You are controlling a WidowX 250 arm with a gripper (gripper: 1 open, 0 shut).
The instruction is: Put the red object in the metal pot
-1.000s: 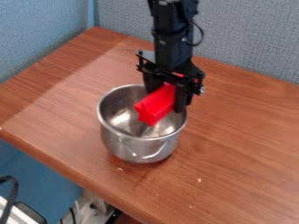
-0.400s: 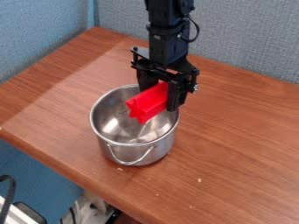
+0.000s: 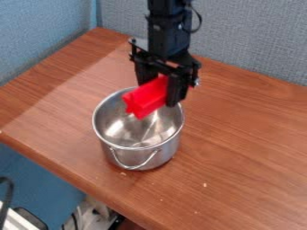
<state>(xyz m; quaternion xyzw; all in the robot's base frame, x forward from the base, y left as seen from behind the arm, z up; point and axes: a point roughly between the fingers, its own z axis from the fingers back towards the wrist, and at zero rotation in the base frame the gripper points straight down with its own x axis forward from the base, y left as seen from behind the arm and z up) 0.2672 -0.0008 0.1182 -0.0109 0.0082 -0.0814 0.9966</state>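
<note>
One camera view, from above and to one side of the counter (image 3: 60,85); single arm, gripper (image 3: 161,88) pointing straight down over the pot (image 3: 135,128).

Jaws: clamped on the upper end of the block (image 3: 146,97); the two fingers stand either side of it, held partly apart by its width; the grip looks firm, no visible slack.

Location of block: in the air, gripped at its top, lower end hanging above the pot's mouth and slightly inside the rim line as seen from this angle; whether it clears the rim or dips below it cannot be told from one view; it does not appear to touch the pot wall or floor.

Orientation: long axis tilted, not vertical; upper end toward the jaws at the right, lower end slanting down and to the left, toward the middle of the pot opening.

Handling, judged: plain rigid plastic, so stiff, light, not fragile; smooth faces probably somewhat slippery, so a pinch across the two flat long sides is the sensible hold; an end grip, as now, leaves most of the length free to swing and explains the tilt; a hold nearer the middle would keep it straighter.

Pot: shiny steel, upright, near the middle of the counter; thin wire handle (image 3: 132,163) lying down against the near side; reflective inside, apparently nothing in it.

Task state, judged: block over the pot but not yet released; not complete.
</note>
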